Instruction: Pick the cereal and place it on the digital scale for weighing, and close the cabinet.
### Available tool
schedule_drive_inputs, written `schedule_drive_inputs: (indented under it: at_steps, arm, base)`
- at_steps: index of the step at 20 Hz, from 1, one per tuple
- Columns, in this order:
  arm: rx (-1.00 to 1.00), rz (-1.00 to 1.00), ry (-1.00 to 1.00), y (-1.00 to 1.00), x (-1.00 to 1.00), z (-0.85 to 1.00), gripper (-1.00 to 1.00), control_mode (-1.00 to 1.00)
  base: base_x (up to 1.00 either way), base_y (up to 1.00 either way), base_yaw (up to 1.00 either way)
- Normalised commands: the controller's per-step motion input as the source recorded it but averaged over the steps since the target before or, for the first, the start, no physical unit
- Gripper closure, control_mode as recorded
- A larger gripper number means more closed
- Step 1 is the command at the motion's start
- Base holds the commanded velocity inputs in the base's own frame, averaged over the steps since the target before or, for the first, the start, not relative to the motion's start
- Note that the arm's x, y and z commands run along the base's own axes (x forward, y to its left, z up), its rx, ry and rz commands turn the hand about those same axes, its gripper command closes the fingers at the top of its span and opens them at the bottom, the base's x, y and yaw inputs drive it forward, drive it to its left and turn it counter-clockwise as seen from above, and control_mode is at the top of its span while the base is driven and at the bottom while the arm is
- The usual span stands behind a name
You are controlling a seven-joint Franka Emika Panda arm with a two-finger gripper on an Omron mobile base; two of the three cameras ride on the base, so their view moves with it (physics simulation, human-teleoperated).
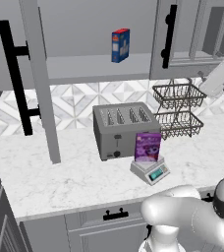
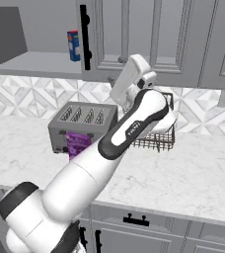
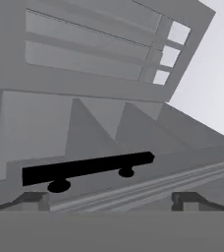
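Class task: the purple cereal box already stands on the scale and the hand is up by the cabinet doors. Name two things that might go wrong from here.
1. The cereal stands upright on the small digital scale; a low arm sweep might topple it.
2. The hand faces a black handle on the cabinet; its open left door hangs out over the counter, so a poor push may leave it ajar.

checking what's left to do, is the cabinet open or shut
Open. In the left base view the cabinet has its left door swung out edge-on, baring the shelf with the blue box; the cereal already stands on the digital scale.
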Motion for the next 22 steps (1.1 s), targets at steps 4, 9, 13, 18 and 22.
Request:
schedule_drive_inputs:
  at_steps: [4,9,13,18,22]
  arm:
    - [0.12,-0.11,-0.22,0.2,-1.0,0.18,-1.0,-1.0]
    - [-0.02,-0.04,-0.11,0.3,-0.88,0.0,-1.0,-1.0]
    - [-0.01,-0.05,-0.1,0.17,-0.74,0.0,-1.0,-1.0]
    - [0.0,-0.01,-0.15,0.12,-0.91,0.0,-1.0,-1.0]
    - [0.0,0.0,-0.18,0.48,-0.67,0.0,-1.0,-1.0]
  base:
    - [0.0,0.0,0.0]
    - [0.0,0.0,0.0]
    - [0.0,0.0,0.0]
    - [0.0,0.0,0.0]
    - [0.0,0.0,0.0]
